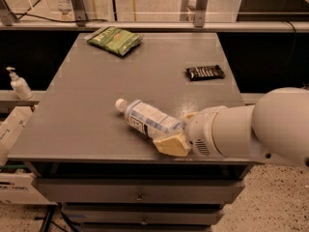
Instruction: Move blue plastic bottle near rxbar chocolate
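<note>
On the grey table (96,115) I count one blue plastic bottle (147,120), one rxbar chocolate (205,72) and one green snack bag (115,39); one white pump bottle (19,85) stands off its left side. Label print and wrapper lettering are unreadable. My gripper (172,132), near the table's front edge, clasps the lying bottle's base; the bar lies by the table's right edge, well apart

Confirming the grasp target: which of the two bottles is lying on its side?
The blue plastic bottle on the table, its base in the gripper; the small pump bottle stands upright beside the table.
</note>
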`<move>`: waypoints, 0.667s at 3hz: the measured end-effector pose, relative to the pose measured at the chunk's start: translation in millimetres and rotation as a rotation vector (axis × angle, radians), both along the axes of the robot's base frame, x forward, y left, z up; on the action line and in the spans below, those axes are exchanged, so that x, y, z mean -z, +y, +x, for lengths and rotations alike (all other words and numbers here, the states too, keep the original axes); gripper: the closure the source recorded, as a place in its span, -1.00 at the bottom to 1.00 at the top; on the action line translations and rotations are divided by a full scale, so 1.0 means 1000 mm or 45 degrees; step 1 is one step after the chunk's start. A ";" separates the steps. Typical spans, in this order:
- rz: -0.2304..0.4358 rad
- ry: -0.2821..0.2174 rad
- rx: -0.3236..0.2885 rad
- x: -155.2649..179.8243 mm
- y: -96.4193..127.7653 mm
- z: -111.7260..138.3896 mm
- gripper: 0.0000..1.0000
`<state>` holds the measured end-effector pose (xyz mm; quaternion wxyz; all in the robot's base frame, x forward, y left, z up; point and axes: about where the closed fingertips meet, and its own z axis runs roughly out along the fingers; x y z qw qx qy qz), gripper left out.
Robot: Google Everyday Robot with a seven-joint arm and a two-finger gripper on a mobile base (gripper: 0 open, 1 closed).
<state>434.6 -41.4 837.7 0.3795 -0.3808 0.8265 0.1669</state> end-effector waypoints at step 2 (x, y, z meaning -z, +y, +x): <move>0.154 -0.017 0.194 -0.011 -0.049 0.001 1.00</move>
